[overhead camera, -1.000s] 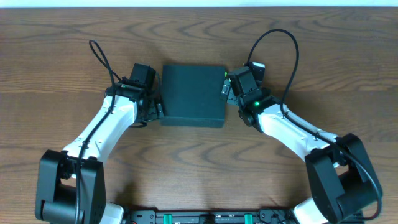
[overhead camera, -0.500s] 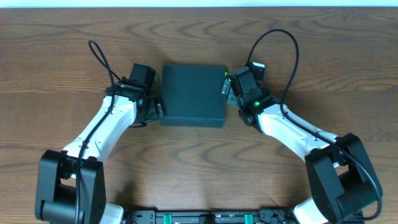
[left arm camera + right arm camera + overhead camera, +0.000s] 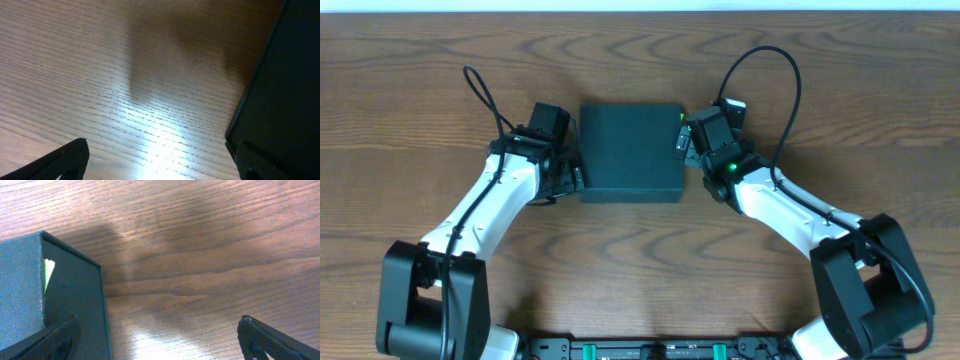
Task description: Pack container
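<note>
The container [image 3: 630, 152] is a dark teal-black square box lying with its lid down in the middle of the wooden table. My left gripper [image 3: 574, 168] sits low at the box's left side, open. In the left wrist view the container [image 3: 287, 85] fills the right edge, one finger [image 3: 62, 162] stands over bare wood, and the other is dark against the box wall. My right gripper [image 3: 686, 142] is at the box's right side, also open. In the right wrist view the container [image 3: 30, 285] shows a corner at left, with its side wall and wood between the fingers [image 3: 272, 340].
The wooden table [image 3: 640, 250] stretches all round the box; its far edge runs along the top of the overhead view. Black cables [image 3: 480, 88] loop up from the left arm and the right arm [image 3: 765, 58].
</note>
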`<state>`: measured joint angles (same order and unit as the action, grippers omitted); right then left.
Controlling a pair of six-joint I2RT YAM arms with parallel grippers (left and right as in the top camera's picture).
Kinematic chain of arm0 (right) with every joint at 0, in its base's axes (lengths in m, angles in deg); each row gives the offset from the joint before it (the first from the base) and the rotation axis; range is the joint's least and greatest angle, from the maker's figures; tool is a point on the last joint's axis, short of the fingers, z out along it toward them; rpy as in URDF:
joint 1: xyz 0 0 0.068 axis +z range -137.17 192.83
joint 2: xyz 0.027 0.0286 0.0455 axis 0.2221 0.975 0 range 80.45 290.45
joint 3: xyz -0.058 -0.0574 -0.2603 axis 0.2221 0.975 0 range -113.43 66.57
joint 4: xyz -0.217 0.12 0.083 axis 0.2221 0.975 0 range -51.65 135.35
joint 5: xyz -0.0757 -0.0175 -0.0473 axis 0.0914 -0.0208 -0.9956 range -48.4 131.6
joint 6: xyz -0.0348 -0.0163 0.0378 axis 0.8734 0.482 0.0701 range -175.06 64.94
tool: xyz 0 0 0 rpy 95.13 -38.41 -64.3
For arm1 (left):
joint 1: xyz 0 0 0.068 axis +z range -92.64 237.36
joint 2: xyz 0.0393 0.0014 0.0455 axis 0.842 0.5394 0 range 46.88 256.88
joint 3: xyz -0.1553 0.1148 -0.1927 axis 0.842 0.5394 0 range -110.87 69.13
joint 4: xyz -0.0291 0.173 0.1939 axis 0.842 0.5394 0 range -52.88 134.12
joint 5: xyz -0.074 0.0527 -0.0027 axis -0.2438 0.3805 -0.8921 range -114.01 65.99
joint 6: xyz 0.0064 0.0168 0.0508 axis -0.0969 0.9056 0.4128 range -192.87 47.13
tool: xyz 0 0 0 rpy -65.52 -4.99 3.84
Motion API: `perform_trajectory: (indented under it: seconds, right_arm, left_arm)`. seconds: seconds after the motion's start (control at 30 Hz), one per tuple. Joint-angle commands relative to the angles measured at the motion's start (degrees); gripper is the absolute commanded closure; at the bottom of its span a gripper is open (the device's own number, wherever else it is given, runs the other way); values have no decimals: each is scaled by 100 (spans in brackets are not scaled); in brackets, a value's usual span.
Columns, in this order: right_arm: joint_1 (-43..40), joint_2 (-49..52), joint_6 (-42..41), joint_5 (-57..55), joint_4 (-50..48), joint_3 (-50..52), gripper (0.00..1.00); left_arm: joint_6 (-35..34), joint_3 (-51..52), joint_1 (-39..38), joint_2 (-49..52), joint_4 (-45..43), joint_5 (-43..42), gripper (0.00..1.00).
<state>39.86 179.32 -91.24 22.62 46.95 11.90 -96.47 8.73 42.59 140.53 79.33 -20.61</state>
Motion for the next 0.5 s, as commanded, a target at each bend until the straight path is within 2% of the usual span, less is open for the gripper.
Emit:
perform_trajectory:
  seconds: [0.0,0.3,0.47]
  right_arm:
    - [319,-221,264,691,125,116,1]
    - [186,-1635,549,216,1204,116,1]
    - [192,-2623,887,203,2114,116,1]
  left_arm:
    - [-61,-57,-133,-361,-136,-387,5]
    - [116,-57,-133,-1534,291,-173,5]
    - [638,-57,-138,-2540,772,-109,5]
